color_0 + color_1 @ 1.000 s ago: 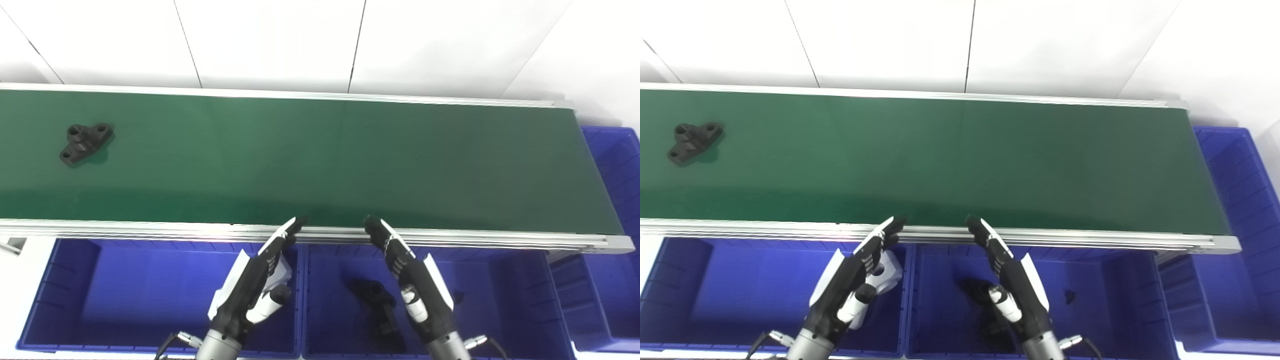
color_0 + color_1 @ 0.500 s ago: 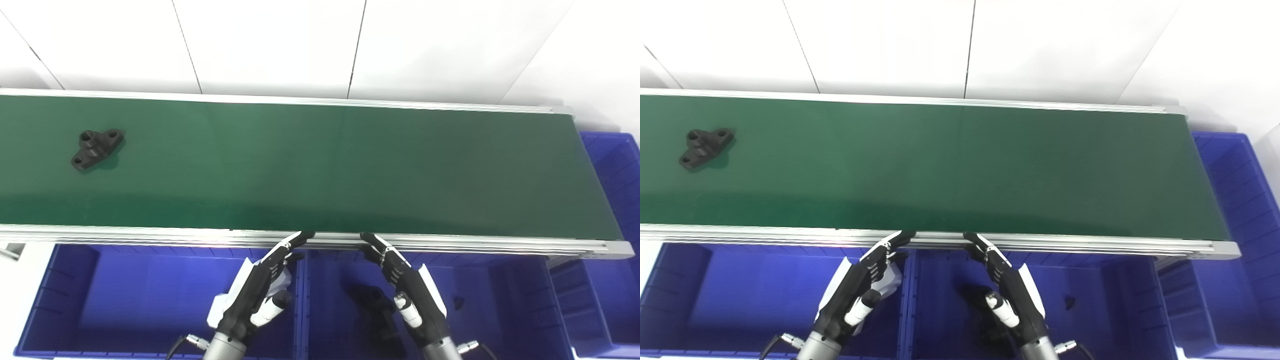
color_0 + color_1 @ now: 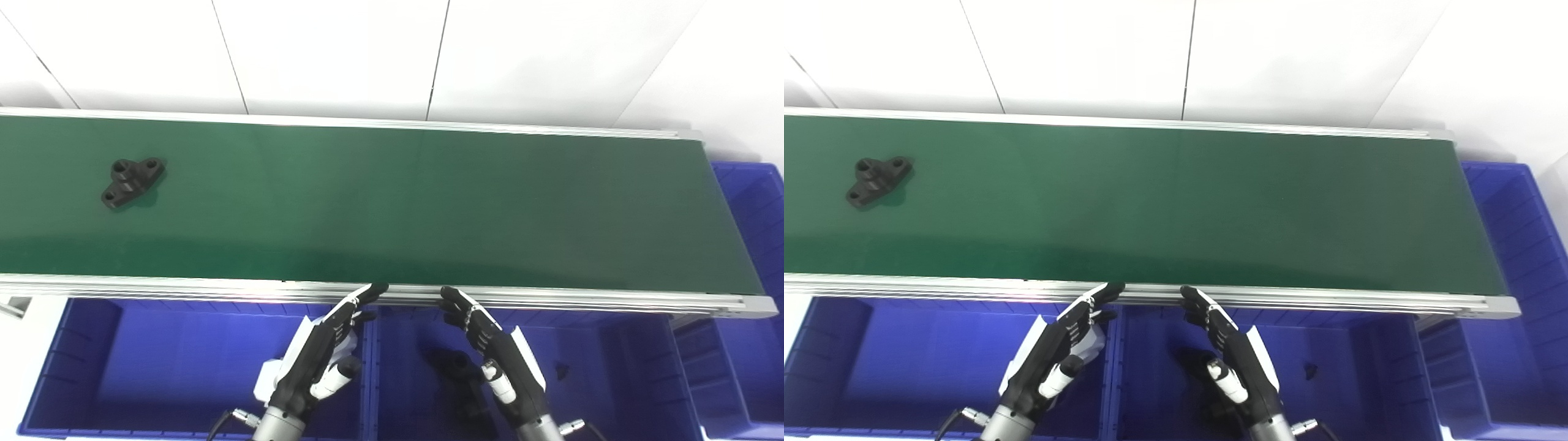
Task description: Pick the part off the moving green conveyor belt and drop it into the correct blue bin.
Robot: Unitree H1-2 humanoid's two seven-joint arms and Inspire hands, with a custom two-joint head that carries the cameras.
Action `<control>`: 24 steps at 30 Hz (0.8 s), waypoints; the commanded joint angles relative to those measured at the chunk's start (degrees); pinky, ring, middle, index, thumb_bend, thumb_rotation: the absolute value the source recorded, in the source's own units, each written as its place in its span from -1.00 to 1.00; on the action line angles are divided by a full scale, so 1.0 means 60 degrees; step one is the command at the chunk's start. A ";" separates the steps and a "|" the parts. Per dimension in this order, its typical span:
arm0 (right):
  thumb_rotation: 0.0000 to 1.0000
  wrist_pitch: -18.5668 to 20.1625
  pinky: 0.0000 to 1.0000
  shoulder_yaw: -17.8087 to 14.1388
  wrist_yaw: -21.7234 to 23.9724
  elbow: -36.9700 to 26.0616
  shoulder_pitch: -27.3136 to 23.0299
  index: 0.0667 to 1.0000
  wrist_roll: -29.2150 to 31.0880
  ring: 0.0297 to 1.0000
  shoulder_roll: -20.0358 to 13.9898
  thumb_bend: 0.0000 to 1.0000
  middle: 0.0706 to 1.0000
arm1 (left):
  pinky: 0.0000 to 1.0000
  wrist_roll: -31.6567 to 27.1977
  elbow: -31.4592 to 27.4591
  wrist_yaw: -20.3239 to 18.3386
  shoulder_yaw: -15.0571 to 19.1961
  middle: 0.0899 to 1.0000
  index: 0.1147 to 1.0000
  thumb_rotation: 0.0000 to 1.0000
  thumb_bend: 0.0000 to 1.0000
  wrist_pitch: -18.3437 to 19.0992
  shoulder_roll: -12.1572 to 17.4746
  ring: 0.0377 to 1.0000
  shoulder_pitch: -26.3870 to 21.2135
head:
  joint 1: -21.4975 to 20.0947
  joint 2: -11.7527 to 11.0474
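A black bracket part (image 3: 131, 182) with round holes lies on the green conveyor belt (image 3: 398, 202) at its far left. My left hand (image 3: 321, 355) hovers open over the near blue bins, its fingers stretched toward the belt's near rail. My right hand (image 3: 496, 361) is open beside it, above the middle blue bin (image 3: 588, 367). Both hands hold nothing and are far from the part. In the right eye view the part (image 3: 878, 173) sits near the left edge.
A left blue bin (image 3: 153, 361) holds a white part (image 3: 343, 343) partly hidden behind my left hand. The middle bin holds a black part (image 3: 456, 373) and a small dark piece (image 3: 559, 369). Another blue bin (image 3: 756, 245) stands past the belt's right end.
The black part has ridden the belt a little to the right. Both hands have drawn back slightly toward me; between the oldest frames and now the camera also tilted.
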 commanded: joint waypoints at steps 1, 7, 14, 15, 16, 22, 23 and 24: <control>0.92 -0.0551 0.76 -0.0046 0.0147 -0.0007 -0.0103 0.75 0.0220 0.82 -0.0019 1.00 0.82 | 0.61 0.0125 0.0040 0.0096 -0.0077 0.75 0.65 0.95 0.76 -0.0465 -0.0129 0.78 -0.0120 | 0.0171 -0.0244; 0.91 -0.0562 0.79 -0.0125 0.0315 0.0371 -0.0251 0.77 0.0337 0.85 -0.0085 1.00 0.84 | 0.62 0.0196 0.0523 0.0152 -0.0097 0.73 0.63 0.91 0.75 -0.0605 -0.0209 0.77 -0.0320 | 0.0546 -0.0817; 0.88 -0.0562 0.78 -0.0258 0.0491 0.0583 -0.0368 0.75 0.0478 0.84 -0.0094 1.00 0.85 | 0.54 0.0452 0.0760 0.0311 -0.0116 0.69 0.57 0.93 0.75 -0.0671 -0.0317 0.71 -0.0502 | 0.0872 -0.0970; 0.88 -0.0562 0.78 -0.0278 0.0504 0.0589 -0.0375 0.75 0.0473 0.84 -0.0095 1.00 0.84 | 0.53 0.0474 0.0759 0.0319 -0.0116 0.68 0.57 0.93 0.74 -0.0660 -0.0328 0.71 -0.0499 | 0.0872 -0.0970; 0.88 -0.0562 0.78 -0.0302 0.0551 0.0605 -0.0383 0.75 0.0518 0.83 -0.0097 1.00 0.84 | 0.53 0.0466 0.0781 0.0323 -0.0126 0.68 0.56 0.93 0.74 -0.0670 -0.0332 0.71 -0.0507 | 0.0972 -0.0994; 0.88 -0.0562 0.81 -0.0389 0.0662 0.0632 -0.0397 0.77 0.0533 0.86 -0.0132 1.00 0.87 | 0.53 0.0449 0.0907 0.0426 -0.0202 0.67 0.54 0.92 0.72 -0.0720 -0.0373 0.70 -0.0560 | 0.1169 -0.1037; 0.88 -0.0562 0.81 -0.0404 0.0674 0.0633 -0.0392 0.77 0.0539 0.87 -0.0134 1.00 0.87 | 0.52 0.0487 0.0908 0.0468 -0.0213 0.67 0.54 0.92 0.72 -0.0716 -0.0389 0.69 -0.0555 | 0.1202 -0.1059; 0.88 -0.0562 0.81 -0.0418 0.0687 0.0636 -0.0388 0.78 0.0542 0.87 -0.0132 1.00 0.87 | 0.52 0.0512 0.0908 0.0501 -0.0225 0.66 0.54 0.94 0.73 -0.0713 -0.0397 0.69 -0.0552 | 0.1202 -0.1059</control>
